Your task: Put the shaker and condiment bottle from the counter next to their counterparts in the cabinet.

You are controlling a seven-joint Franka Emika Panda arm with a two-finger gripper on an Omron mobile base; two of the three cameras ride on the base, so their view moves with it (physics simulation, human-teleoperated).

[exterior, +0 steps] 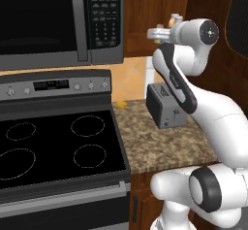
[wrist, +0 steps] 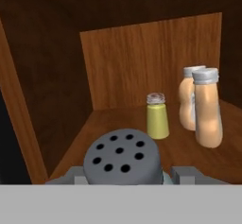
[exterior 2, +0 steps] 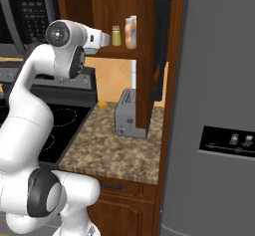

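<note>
already two pale-orange bottles (wrist: 207,107) standing on the cabinet shelf (wrist: 184,150), one just behind the other, so judged that the condiment bottle is delivered beside its look-alike. cannot say which of the two is which. near them, a little to the left in the hand view, stands the yellow-green shaker (wrist: 157,116), upright and apart from the bottles.

in hand now: the shaker (wrist: 124,158), seen from its grey perforated top, sitting between the two fingertips (wrist: 188,174) of the gripper (wrist: 125,176). closed around it, jaws only as wide as the shaker body. raised at shelf height at the cabinet (exterior 2: 117,11) opening, not yet set down.

left to do, as judged: carry the shaker further in, place it on the shelf beside the yellow-green one, release. on the counter (exterior: 160,144) no bottle or shaker seen, just a toaster (exterior: 165,106) and a small yellow-orange item.
</note>
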